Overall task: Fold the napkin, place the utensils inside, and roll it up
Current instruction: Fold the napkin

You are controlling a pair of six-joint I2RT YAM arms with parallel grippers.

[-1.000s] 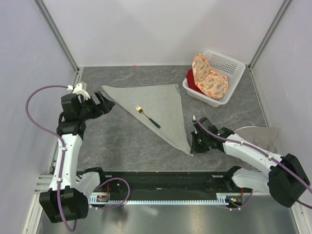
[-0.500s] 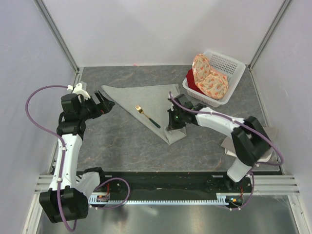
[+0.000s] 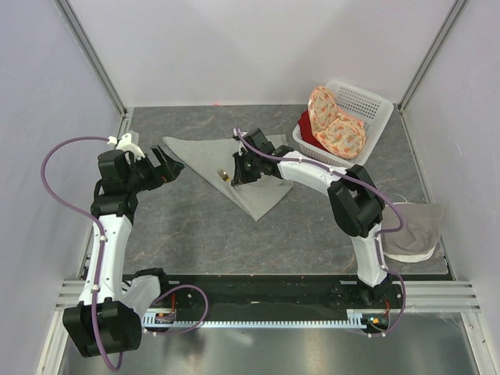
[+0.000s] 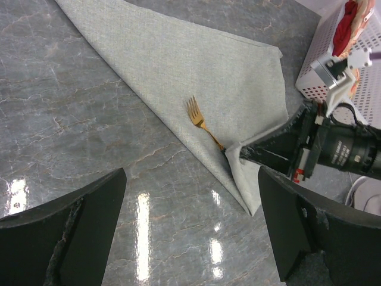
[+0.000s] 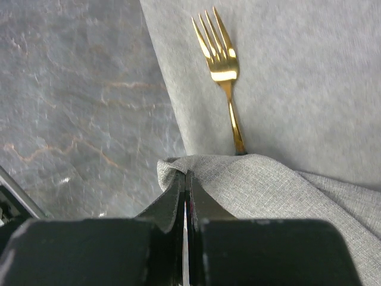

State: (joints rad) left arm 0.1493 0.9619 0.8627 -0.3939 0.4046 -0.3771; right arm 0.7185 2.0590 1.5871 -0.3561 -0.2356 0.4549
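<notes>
Since a second ago, your right tool [image 5: 186, 179] has swept from the napkin's near point up and left across the worktop [image 3: 195, 226], dragging that corner of the napkin [image 4: 196, 65] with it. The cloth now lies doubled over itself in a smaller triangle. Your left arm has not shifted. At the far right corner you have a white slatted basket [image 3: 376, 105]. It holds an orange floral cloth [image 3: 336, 125] bunched on top and something red [image 3: 307, 126] tucked under it at the left end. A paler beige-grey cloth [image 3: 410, 226] lies crumpled at the right side of the worktop, well apart from the napkin. The right tool is pressed together, pinching a raised fold of the napkin just beside the fork [image 5: 221, 56]. That carried flap covers the fork's handle, so only the gold head and a short stretch of neck show, tines pointing away from the tool. The right arm stretches across the napkin's right part and hides the cloth beneath it from above. Your left tool [image 3: 173, 168] is spread wide and grips nothing, hanging above the worktop near the napkin's left tip.
</notes>
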